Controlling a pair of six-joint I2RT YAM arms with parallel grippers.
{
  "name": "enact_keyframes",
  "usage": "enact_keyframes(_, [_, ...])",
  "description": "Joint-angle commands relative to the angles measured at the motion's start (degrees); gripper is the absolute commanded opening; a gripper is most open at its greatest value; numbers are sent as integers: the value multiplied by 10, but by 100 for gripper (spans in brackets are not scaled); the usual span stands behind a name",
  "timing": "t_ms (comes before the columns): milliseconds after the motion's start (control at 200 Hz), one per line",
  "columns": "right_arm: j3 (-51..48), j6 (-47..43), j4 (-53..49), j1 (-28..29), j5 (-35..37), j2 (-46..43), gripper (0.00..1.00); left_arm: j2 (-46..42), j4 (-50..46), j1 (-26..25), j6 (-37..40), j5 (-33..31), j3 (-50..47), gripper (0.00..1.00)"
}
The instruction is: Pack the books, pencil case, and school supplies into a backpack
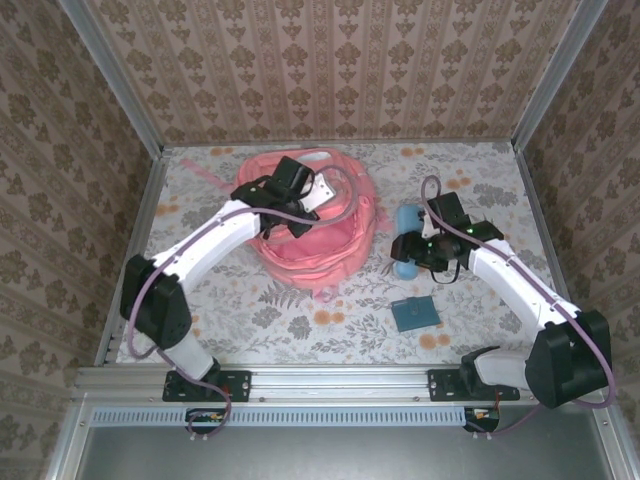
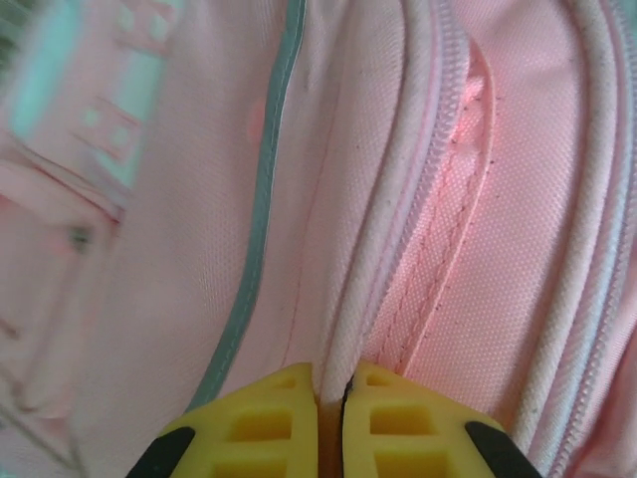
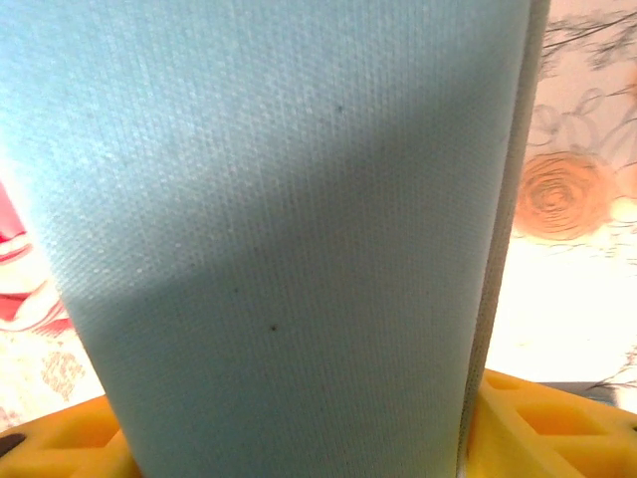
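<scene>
I'm gripping the backpack [image 1: 312, 255] by its edge and holding the pencil case [image 1: 405, 220] ready.
My left gripper [image 2: 343, 386] is pinching shut on a piped ridge of the backpack, which is lying mid-table. To its right, my right gripper [image 1: 430, 246] is clamping the pencil case just beside the bag. Next, I'm judging, the left must lift that edge so the mouth gapes. The teal book [image 1: 413, 314] is waiting nearer me.
</scene>
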Motion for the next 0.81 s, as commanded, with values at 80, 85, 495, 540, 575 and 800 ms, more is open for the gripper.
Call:
enact_keyframes(80, [29,21,20,64,-30,-2,63,-97,141,-7,-72,6,-33,5])
enact_keyframes(85, [29,23,22,65,-31,-1,63,-98,143,-7,-74,6,-34,5])
enact_keyframes(495, [139,130,57,183,-24,134,65,-111,185,-39,-108,-16,-46,1])
enact_keyframes(540, [146,142,56,183,-14,147,65,-114,188,-39,-112,-14,-48,1])
enact_keyframes(575, [153,144,56,183,-11,157,65,-115,190,-40,-114,-10,-49,1])
enact_keyframes(800, [207,138,12,174,61,215,78,-99,191,-49,-137,-3,-47,0])
